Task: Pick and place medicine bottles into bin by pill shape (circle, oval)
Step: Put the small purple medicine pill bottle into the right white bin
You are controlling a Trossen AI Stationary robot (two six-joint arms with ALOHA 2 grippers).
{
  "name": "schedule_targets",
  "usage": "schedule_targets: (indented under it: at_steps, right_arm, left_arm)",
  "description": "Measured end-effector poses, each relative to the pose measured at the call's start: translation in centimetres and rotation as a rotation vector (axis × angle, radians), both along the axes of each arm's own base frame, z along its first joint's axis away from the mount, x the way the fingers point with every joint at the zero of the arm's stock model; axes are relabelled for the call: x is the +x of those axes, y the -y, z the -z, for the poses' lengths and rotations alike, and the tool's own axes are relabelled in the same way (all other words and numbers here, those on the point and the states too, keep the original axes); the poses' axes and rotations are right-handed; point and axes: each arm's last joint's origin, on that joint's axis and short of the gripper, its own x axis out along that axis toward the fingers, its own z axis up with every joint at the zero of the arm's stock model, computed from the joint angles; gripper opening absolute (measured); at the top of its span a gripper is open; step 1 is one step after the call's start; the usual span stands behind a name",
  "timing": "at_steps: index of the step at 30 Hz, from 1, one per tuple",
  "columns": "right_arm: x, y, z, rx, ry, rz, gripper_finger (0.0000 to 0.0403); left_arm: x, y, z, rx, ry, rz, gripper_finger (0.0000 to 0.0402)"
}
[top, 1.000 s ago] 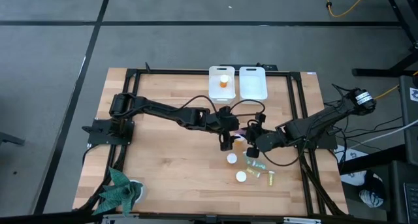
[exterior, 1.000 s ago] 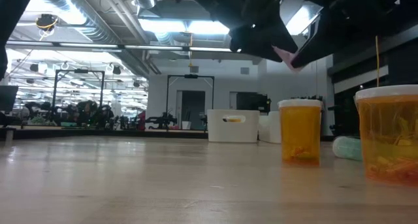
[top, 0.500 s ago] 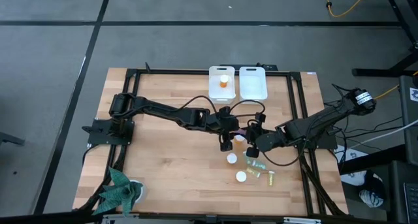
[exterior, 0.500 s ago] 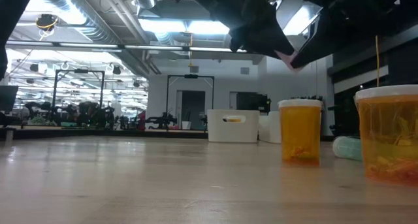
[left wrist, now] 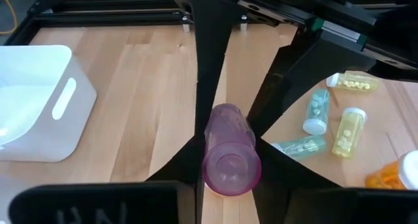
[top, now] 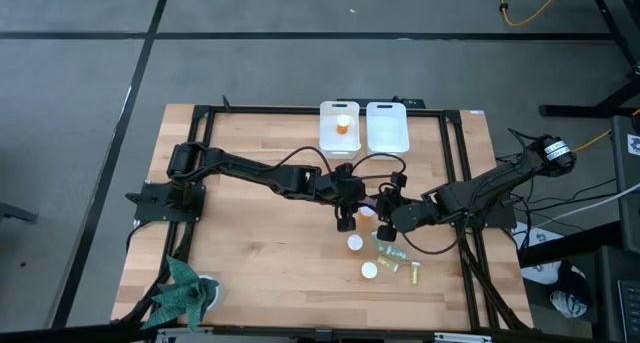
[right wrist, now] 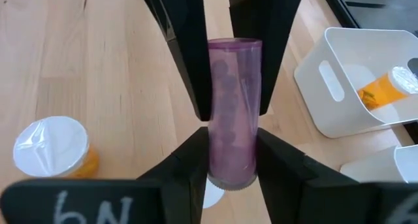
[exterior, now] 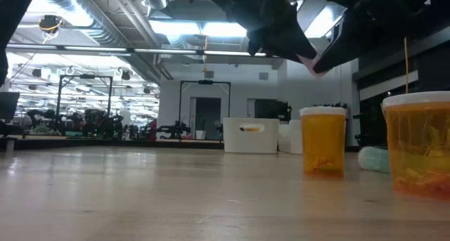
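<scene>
A translucent pink bottle (top: 372,199) hangs above the table's middle between my two grippers. My left gripper (left wrist: 230,160) comes from the table's left and is shut on one end. My right gripper (right wrist: 230,160) comes from the right and is shut on the other end. In the low view the pink bottle (exterior: 310,60) peeks out under the dark fingers. Orange white-capped bottles (top: 355,243), (top: 369,270) stand below on their bases. Green (left wrist: 318,111) and yellow (left wrist: 348,129) bottles lie on their sides near the right arm. My left gripper pinches the pink bottle's end nearest that arm (left wrist: 228,145) between its two fingers, which slant down from the table's left and lie along the bottle. The bottle is clear of the table. My right gripper pinches the opposite end (right wrist: 230,152) between its two fingers, slanting down from the right and lying along the bottle.
Two white bins stand at the table's far edge: the left bin (top: 328,133) holds an orange bottle (top: 343,124), next to the right bin (top: 387,128). A green cloth figure (top: 183,293) lies at the near left corner. Bare wood stretches to the left.
My left gripper has shut on the pink bottle, which my right gripper has kept holding in the same place. Neither arm has moved.
</scene>
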Motion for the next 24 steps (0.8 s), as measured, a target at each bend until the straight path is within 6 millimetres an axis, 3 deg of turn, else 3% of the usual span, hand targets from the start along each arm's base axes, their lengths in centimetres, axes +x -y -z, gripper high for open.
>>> schedule_targets:
  at_steps: [13, 24]
  right_arm:
    - [0.3, -0.1, -0.8, -0.009, 0.028, 0.016, 0.0135]
    - [0.5, -0.4, -6.0, -0.097, -0.011, 0.026, 0.0135]
  left_arm:
    - [0.0, -0.1, -0.2, 0.006, 0.015, -0.009, 0.0079]
    - [-1.2, 1.0, -3.4, 0.057, 0.103, -0.066, 0.008]
